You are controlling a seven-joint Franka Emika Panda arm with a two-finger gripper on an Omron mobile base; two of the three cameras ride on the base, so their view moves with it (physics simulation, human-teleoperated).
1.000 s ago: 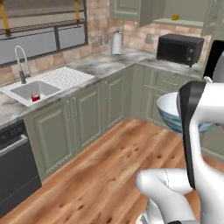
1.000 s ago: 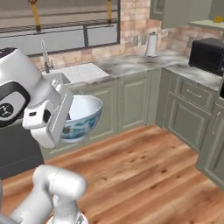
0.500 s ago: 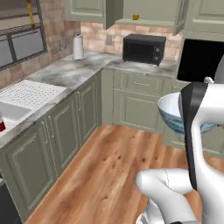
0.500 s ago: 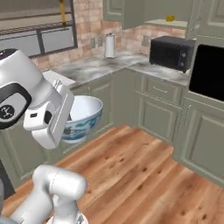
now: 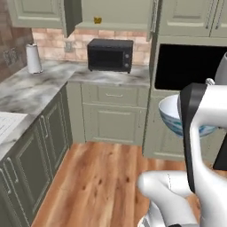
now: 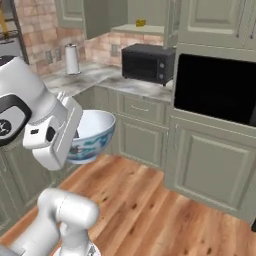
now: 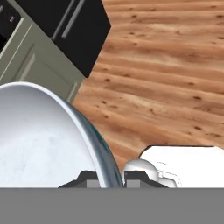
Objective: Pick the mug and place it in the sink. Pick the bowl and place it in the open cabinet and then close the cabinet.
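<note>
The white bowl [image 6: 93, 134] with blue-green patterning hangs tilted in the air above the wooden floor, and my gripper [image 7: 111, 177] is shut on its rim. In the hand view the bowl [image 7: 43, 140] fills the lower left, its rim running down between the two fingertips. In the left base view my arm hides part of the bowl [image 5: 170, 116]. The sage-green upper cabinet [image 5: 116, 13] stands open above the microwave, its door [image 5: 73, 17] swung out to the left. A corner of the sink's ribbed drainboard [image 5: 6, 125] shows at the left edge. The mug is out of view.
A black microwave [image 5: 110, 54] and a paper towel roll [image 5: 32, 57] stand on the marble counter [image 5: 35, 86]. A small yellow item [image 5: 97, 20] sits on the cabinet shelf. A black built-in oven [image 6: 215, 87] is set in the tall unit on the right. Wooden floor [image 5: 102, 177] lies ahead.
The whole scene has slid left in both base views, so the base has turned right. The sink basin and mug went out of view. The bowl stays in the gripper.
</note>
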